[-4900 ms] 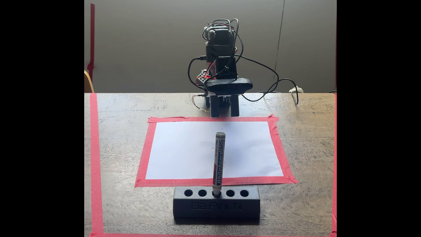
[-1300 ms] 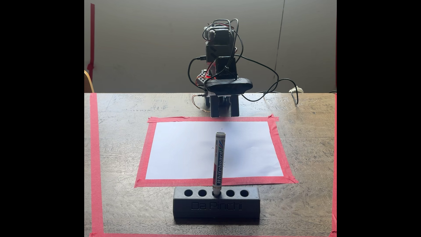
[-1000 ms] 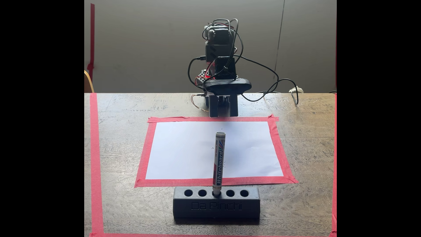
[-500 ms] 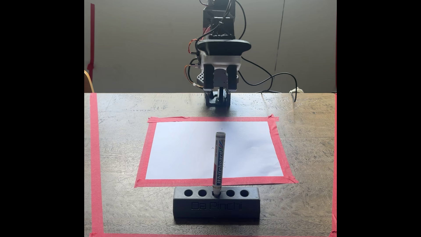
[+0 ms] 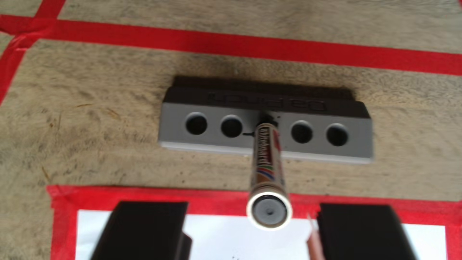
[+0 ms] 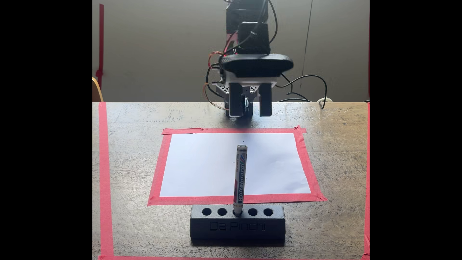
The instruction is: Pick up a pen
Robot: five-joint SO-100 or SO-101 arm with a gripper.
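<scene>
Hand (image 6: pixel 250 115) raised above the far edge of the surface (image 6: pixel 332 155).
Its fingers point down, spread apart and empty; the pen (image 6: pixel 240 178) stands upright in the holder's (image 6: pixel 237 226) middle hole.

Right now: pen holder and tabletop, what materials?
Pen holder: looks like matte black 3D-printed plastic, going by faint layer lines and engraved "Da Pinchi" lettering. Table: probably wood, dark and worn, with visible grain and scratches; veneer can't be ruled out.
</scene>
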